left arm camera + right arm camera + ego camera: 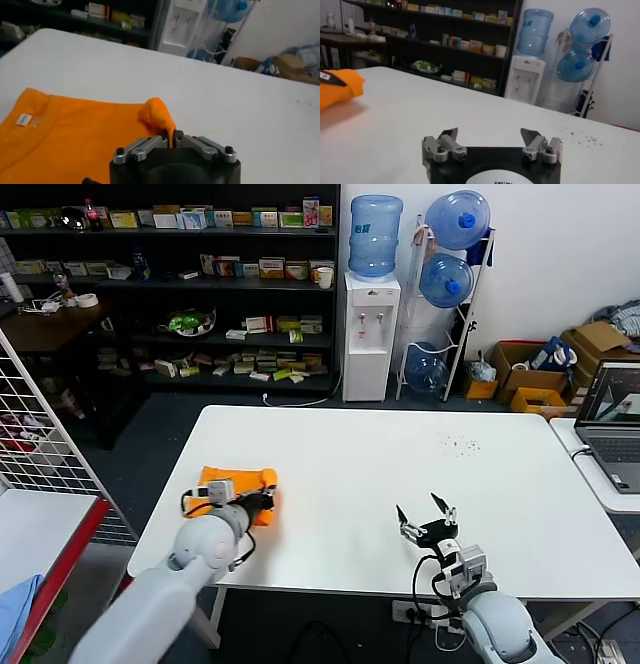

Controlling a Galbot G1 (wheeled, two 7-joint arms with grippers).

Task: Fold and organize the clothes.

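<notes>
The bright orange T-shirt (240, 484) lies folded near the left front of the white table (400, 474). My left gripper (262, 502) is at the shirt's right edge, shut on a pinched-up fold of it. In the left wrist view the fabric (75, 130) rises in a peak into the closed gripper (172, 140), and a white neck label (23, 119) shows. My right gripper (428, 514) is open and empty over the table's front right. In the right wrist view it (490, 135) is spread wide and the shirt (337, 86) lies far off.
A laptop (615, 424) sits on a side table at the right. A wire rack (40, 434) and a light blue cloth (15, 604) are at the left. Shelves, a water dispenser (370, 334) and boxes stand behind the table.
</notes>
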